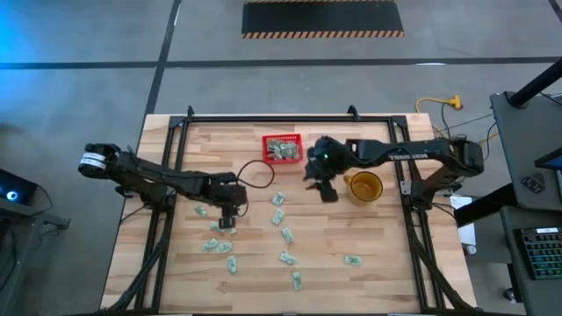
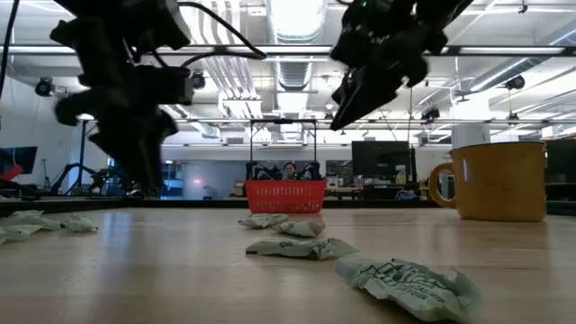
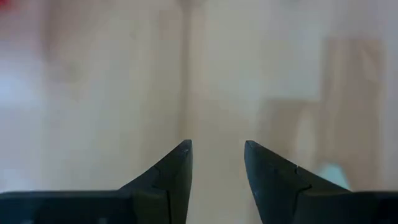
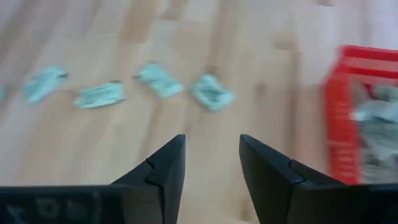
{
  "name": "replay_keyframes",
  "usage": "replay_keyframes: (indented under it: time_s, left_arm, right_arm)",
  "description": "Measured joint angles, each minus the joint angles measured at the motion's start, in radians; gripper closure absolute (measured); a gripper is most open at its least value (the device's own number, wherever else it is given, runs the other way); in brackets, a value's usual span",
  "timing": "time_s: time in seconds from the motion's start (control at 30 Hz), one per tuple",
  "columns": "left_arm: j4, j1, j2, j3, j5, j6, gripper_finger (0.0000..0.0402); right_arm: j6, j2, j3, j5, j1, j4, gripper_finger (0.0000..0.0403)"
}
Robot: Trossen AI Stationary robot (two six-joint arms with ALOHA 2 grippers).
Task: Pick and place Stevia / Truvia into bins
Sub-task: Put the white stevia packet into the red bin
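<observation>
**Two end effectors, one basket, a dozen-odd sachets**

The right end effector (image 1: 326,188) hangs above the worktop (image 1: 386,263) just beside the red basket (image 1: 283,148), fingers parted and empty. The left end effector (image 1: 227,219) is low over the scattered sachets (image 1: 285,235), fingers apart, nothing between them. About thirteen pale green-and-white crumpled sachets lie loose; more fill the one basket. One yellow mug (image 1: 364,187) stands near the right arm.
</observation>
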Motion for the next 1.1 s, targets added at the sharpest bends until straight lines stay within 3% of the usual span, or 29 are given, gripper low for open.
replay_keyframes:
  time_s: [0.13, 0.4, 0.73, 1.1]
  left_arm:
    - [-0.059, -0.029, 0.000, 0.011, 0.085, -0.091, 0.0272]
    - [-0.065, -0.133, 0.010, 0.008, 0.151, -0.183, 0.0272]
    - [-0.057, -0.224, 0.015, 0.002, 0.058, -0.126, 0.0272]
    - [-0.052, -0.228, 0.102, 0.000, 0.059, -0.077, 0.0272]
  right_arm:
    - [0.003, -0.036, -0.025, 0.000, 0.084, -0.016, 0.0268]
    - [0.030, -0.037, -0.030, 0.006, 0.225, -0.015, 0.0278]
    - [0.047, -0.028, -0.060, 0.015, 0.279, -0.008, 0.0293]
    - [0.051, -0.028, -0.075, 0.014, 0.279, -0.007, 0.0312]
